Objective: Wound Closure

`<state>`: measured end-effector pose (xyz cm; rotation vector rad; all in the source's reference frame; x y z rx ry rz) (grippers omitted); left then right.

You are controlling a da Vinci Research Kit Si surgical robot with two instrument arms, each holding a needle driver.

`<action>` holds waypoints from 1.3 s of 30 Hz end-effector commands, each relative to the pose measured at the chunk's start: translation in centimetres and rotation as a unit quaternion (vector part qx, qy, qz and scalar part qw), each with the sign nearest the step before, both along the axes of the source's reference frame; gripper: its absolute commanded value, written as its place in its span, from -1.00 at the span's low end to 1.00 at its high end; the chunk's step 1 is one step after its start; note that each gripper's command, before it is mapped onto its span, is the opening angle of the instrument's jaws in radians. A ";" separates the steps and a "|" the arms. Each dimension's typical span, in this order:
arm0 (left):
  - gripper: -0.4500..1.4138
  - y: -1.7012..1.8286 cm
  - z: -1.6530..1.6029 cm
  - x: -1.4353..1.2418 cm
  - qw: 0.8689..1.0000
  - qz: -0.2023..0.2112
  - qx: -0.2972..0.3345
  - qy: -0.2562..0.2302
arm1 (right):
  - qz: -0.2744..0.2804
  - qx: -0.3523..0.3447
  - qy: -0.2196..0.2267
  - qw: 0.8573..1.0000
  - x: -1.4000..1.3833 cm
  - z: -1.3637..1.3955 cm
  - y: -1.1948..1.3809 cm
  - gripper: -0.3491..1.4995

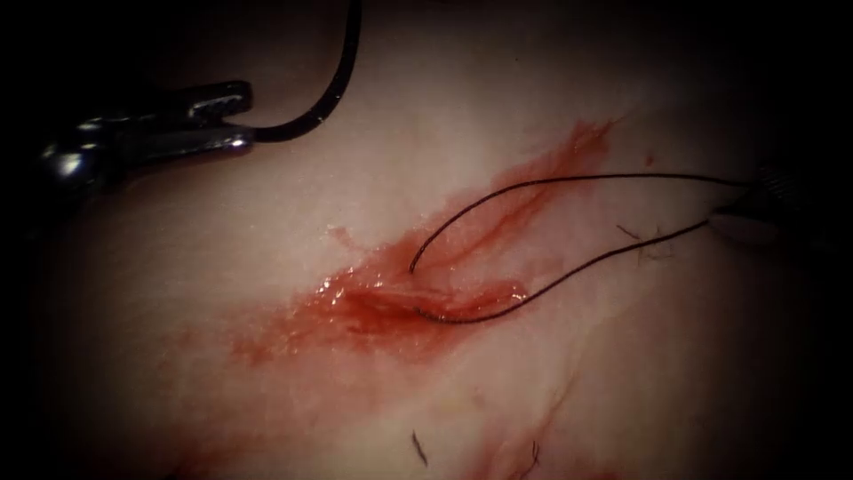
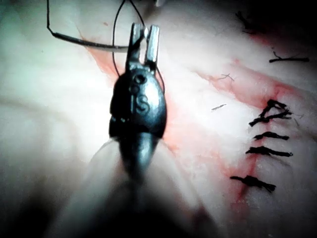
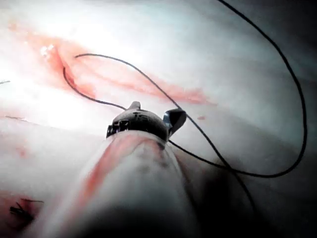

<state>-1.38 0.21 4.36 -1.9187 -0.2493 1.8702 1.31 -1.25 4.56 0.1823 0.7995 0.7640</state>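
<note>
Pale tissue [image 1: 551, 98], red fluid [image 1: 373, 311] along cut [image 1: 418, 293].

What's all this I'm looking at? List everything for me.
tissue: one, pale pink, underlies everything.
cut: one, dark red, centre, running diagonally.
red fluid: smeared around the cut.
needle: one, dark, curved, out of the tissue, left of the cut.
thread: black, two strands from the cut rightward.
cut ends of thread: several, black, short, scattered.
stitches: several, black, in a row.
left tool: metal, holds the needle near one end.
right tool: both strands reach it; hold unclear.
</note>
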 end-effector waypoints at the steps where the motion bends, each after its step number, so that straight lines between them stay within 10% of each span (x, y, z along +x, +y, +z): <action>1: -1.00 0.00 0.05 -0.05 1.000 0.000 0.000 0.000 | -0.016 0.000 0.014 1.000 0.31 -0.12 -0.11 0.55; 3: -1.00 0.00 0.05 -0.05 1.000 0.000 0.000 0.000 | -0.044 0.005 0.039 0.998 0.52 -0.20 -0.21 0.11; 14: -1.00 -0.01 0.06 -0.07 1.000 0.001 -0.001 -0.001 | -0.159 -0.067 0.065 0.983 1.23 0.02 -0.65 -0.03; 27: -1.00 -0.01 0.06 -0.08 1.000 0.002 0.002 -0.002 | -0.167 -0.107 0.042 0.979 1.63 0.26 -0.72 -0.23; 31: -1.00 -0.01 0.06 -0.09 1.000 0.004 0.002 -0.004 | -0.170 -0.112 0.040 0.978 1.72 0.35 -0.80 -0.69; 33: -1.00 -0.02 0.06 -0.09 1.000 0.004 0.002 -0.004 | -0.171 -0.116 0.038 0.978 1.77 0.41 -0.85 -0.36; 37: -1.00 -0.02 0.06 -0.09 1.000 0.004 0.002 -0.004 | -0.173 -0.118 0.038 0.977 1.78 0.46 -0.88 -1.00; 39: -1.00 -0.02 0.06 -0.09 1.000 0.004 0.002 -0.004 | -0.172 -0.118 0.034 0.977 1.78 0.46 -0.88 -1.00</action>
